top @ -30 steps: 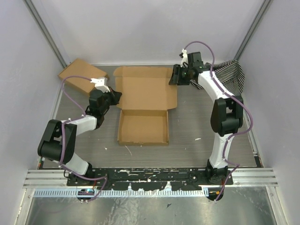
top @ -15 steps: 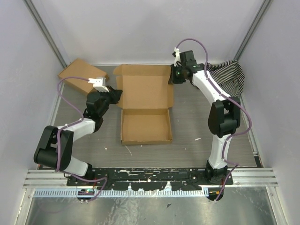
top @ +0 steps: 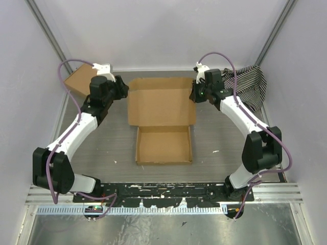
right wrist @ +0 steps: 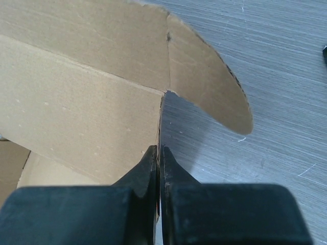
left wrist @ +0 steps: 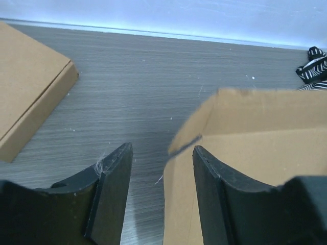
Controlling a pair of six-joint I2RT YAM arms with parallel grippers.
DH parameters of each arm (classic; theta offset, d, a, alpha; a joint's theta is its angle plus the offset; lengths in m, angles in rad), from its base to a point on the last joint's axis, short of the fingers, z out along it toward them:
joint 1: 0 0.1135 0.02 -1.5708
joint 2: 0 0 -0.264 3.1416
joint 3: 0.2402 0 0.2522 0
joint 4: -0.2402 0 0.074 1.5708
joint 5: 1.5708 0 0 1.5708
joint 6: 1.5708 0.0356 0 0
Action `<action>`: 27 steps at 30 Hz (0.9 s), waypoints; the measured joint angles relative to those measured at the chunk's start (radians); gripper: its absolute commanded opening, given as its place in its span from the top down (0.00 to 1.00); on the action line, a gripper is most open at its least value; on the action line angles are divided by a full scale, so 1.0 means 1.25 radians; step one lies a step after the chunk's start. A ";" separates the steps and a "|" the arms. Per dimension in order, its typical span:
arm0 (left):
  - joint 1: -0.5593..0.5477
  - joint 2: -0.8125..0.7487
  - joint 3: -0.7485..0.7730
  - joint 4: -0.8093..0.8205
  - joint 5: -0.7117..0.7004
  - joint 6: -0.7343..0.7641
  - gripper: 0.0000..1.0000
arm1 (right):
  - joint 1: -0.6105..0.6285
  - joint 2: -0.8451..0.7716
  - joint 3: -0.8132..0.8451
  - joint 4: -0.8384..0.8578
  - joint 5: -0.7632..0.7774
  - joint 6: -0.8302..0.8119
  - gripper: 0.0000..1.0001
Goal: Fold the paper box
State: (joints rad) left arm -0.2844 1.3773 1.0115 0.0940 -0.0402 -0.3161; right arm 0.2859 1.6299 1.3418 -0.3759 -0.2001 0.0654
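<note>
We see the paper box [top: 162,122] at the middle of the bench [top: 219,135], and we judge the fold to be about half done. Its shallow tray [top: 163,144] lies toward 6 o'clock with its low walls already standing. The lid panel [top: 161,100] stretches away from it toward 12 o'clock, open and not yet swung over.

The right arm [top: 240,115] reaches to the lid's 3 o'clock edge. In the right wrist view its jaws are pressed tight together on a thin edge of cardboard there, with a rounded tab [right wrist: 209,76] curling up just beyond the pinch. The left arm [top: 76,127] meets the lid's 9 o'clock edge. Its jaws stand well apart and hold nothing, and the raised side flap [left wrist: 204,115] sits at the gap, close to the right-hand finger [left wrist: 214,189]. We cannot tell whether cardboard touches that finger.

What seems left is to get both side flaps upright, bring the lid over the tray and tuck the flaps and front tab inside the walls.

A second cardboard box [top: 76,79], a flat slab, lies near the 10 o'clock corner, well apart from the work. A striped cloth [top: 250,87] is bunched at about 2 o'clock, behind the right arm.
</note>
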 measured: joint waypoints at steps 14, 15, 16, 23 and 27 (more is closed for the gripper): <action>0.000 0.016 0.138 -0.333 0.128 0.021 0.46 | 0.000 -0.056 -0.063 0.053 -0.007 -0.020 0.99; 0.000 0.005 0.125 -0.339 0.132 0.021 0.46 | 0.000 -0.059 -0.064 0.053 -0.007 -0.020 0.99; 0.000 -0.009 0.108 -0.342 0.134 0.021 0.46 | 0.000 -0.063 -0.066 0.054 -0.007 -0.018 0.99; 0.000 -0.029 0.081 -0.343 0.127 0.020 0.47 | 0.001 -0.085 -0.078 0.059 -0.022 -0.010 0.99; 0.000 -0.002 0.093 -0.337 0.130 0.018 0.52 | 0.001 -0.088 -0.082 0.059 -0.035 -0.008 0.99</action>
State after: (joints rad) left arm -0.2844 1.3750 1.1282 -0.3267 0.1219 -0.2932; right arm 0.2867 1.5200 1.2392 -0.3027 -0.2440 0.0555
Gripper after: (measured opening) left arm 0.510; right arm 0.061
